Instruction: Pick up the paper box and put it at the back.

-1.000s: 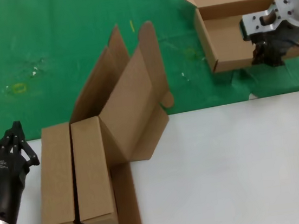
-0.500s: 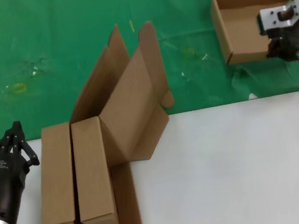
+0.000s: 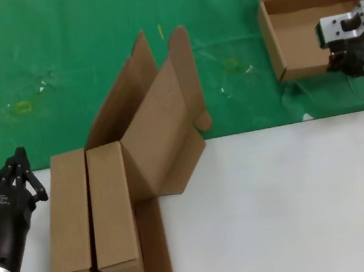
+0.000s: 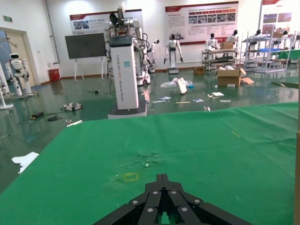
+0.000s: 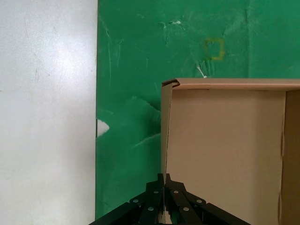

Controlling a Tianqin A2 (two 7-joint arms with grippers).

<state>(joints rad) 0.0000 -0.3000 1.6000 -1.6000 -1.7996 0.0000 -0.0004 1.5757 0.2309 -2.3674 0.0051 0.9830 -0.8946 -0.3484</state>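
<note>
The left gripper (image 3: pixel 19 162) sits at the near left edge, above the white tabletop (image 3: pixel 290 202), and takes no part in the work. In its own wrist view its fingers (image 4: pixel 161 194) meet at a point with nothing between them, so it reads as clenched on empty air. Just to its right stand two brown boxes (image 3: pixel 96 219), pressed side by side, their lids raised and leaning out over the edge of the green cloth (image 3: pixel 59 51). Neither is touched by any gripper, and both rest mostly on the white surface rather than on the cloth.

Farther right, well apart from that pair, the paper box (image 3: pixel 302 35) lies open on the green cloth, lid folded back away from the robot. The right gripper (image 3: pixel 349 65) is at the box's near wall. The right wrist view shows its fingers (image 5: pixel 157 192) closed on the thin upright edge of that wall (image 5: pixel 165 140), so it grasps the paper box by its side panel. Whether the box's base rests fully on the cloth or hangs just above it cannot be told from these views.

As a judgement, the carry is all but done: the paper box is already over the back. What is left is to set it down if it is not down, let go of the wall, and draw the right arm clear.
</note>
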